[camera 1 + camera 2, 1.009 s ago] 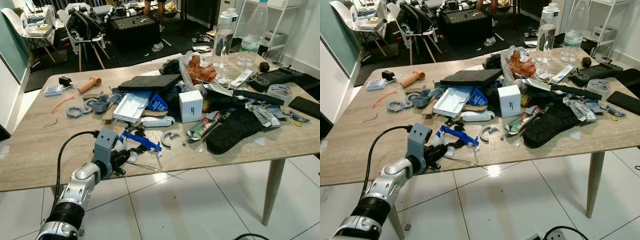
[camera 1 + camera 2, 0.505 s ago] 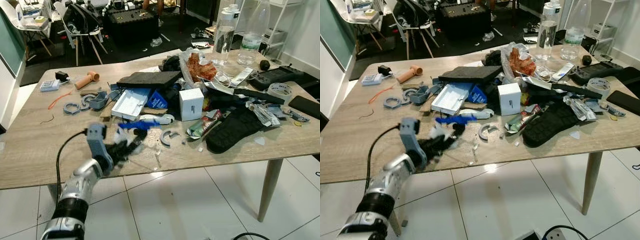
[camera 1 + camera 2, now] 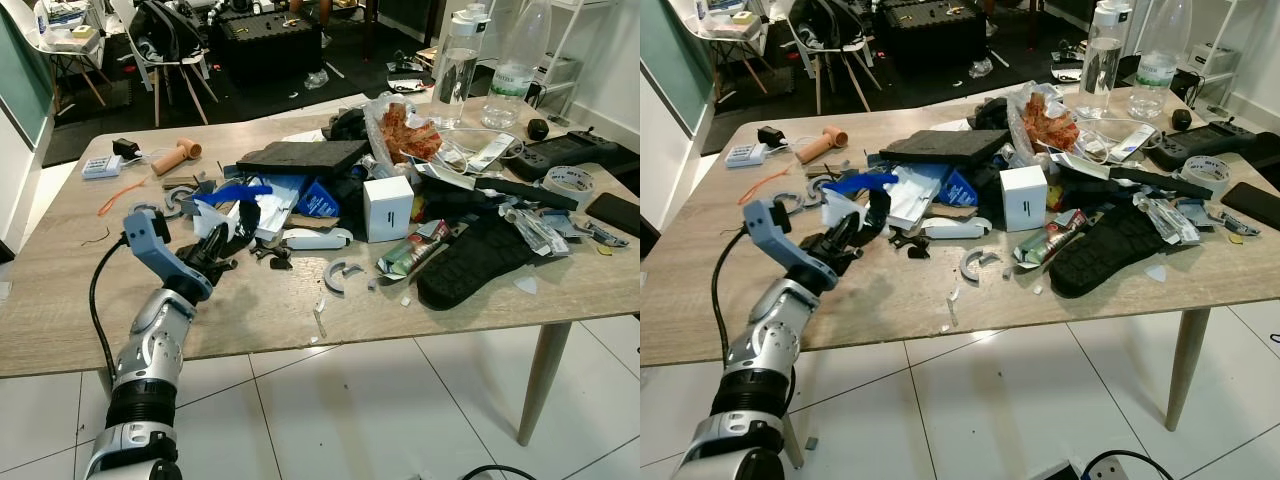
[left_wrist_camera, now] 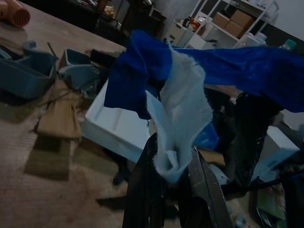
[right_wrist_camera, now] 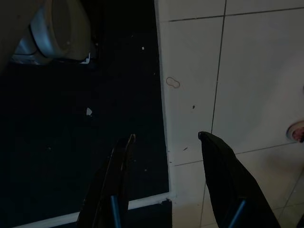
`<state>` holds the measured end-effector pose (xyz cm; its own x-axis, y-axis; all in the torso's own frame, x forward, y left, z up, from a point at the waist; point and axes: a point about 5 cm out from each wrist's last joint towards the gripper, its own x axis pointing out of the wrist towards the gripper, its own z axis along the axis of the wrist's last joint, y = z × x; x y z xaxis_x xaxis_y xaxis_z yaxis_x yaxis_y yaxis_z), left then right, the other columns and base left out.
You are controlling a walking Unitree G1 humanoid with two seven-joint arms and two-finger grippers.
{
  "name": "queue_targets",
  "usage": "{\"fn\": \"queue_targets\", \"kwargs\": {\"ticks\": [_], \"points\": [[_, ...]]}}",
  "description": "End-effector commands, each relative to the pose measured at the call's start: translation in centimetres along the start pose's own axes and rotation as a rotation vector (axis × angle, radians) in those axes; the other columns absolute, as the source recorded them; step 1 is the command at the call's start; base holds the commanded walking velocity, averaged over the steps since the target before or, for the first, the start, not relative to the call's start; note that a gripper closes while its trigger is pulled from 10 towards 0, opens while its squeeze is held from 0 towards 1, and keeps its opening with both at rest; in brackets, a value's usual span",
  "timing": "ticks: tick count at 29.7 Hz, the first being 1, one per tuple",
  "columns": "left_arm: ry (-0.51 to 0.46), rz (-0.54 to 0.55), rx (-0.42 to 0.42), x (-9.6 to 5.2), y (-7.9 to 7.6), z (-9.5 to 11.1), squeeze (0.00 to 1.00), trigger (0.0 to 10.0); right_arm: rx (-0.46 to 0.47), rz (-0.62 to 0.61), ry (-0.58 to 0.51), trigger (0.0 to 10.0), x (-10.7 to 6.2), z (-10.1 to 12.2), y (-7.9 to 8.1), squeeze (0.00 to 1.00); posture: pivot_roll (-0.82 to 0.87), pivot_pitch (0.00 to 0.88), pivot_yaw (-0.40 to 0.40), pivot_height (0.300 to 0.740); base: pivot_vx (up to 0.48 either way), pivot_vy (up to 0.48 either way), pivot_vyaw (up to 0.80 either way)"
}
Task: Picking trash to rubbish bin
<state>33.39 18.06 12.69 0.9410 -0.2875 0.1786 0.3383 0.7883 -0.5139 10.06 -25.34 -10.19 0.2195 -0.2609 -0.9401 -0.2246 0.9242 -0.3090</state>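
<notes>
My left gripper point(image 3: 222, 236) is raised a little above the left part of the wooden table point(image 3: 60, 290), shut on a bundle of trash: a blue plastic strip point(image 3: 232, 190) with a white scrap point(image 4: 183, 109) and a black piece point(image 3: 243, 216). In the left wrist view the white scrap is pinched between the black fingers point(image 4: 145, 190) and the blue strip point(image 4: 247, 61) spreads above them. My right gripper point(image 5: 166, 137) hangs open over the tiled floor, holding nothing.
Clutter covers the table: a white box point(image 3: 388, 208), a white tray point(image 3: 270, 205), a black foam slab point(image 3: 300, 157), a black mesh piece point(image 3: 478, 258), grey clips point(image 3: 338, 277), bottles point(image 3: 452, 70) at the back. Chairs point(image 3: 170, 40) and gear stand beyond.
My left gripper has lifted the blue and white trash off the table's front edge and carried it up and back toward the white tray. The head camera shifted slightly.
</notes>
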Motion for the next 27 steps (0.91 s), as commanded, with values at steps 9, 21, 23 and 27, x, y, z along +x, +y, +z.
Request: {"fn": "queue_targets", "kwargs": {"ticks": [9,21,23,27], "points": [[0.058,-0.096,-0.093,-0.5,-2.1,-2.0,0.00,10.0,-0.028,0.018,0.000,10.0,0.0,-0.1,0.7,0.00,-0.08,0.041,0.106,0.740,0.000,0.000,0.00],[0.067,-0.235,-0.118,-0.9,-4.2,-2.0,0.00,10.0,-0.031,0.022,-0.001,10.0,0.0,0.0,0.9,0.00,-0.07,0.042,0.105,0.740,0.000,0.000,0.00],[0.067,-0.235,-0.118,-0.9,-4.2,-2.0,0.00,10.0,-0.031,0.022,-0.001,10.0,0.0,0.0,0.9,0.00,-0.07,0.042,0.105,0.740,0.000,0.000,0.00],[0.102,-0.231,-0.098,-1.0,-4.3,-2.5,0.00,10.0,-0.038,0.023,-0.001,10.0,0.0,0.0,0.8,0.00,-0.08,0.043,0.104,0.740,-0.160,0.000,0.00]]}}
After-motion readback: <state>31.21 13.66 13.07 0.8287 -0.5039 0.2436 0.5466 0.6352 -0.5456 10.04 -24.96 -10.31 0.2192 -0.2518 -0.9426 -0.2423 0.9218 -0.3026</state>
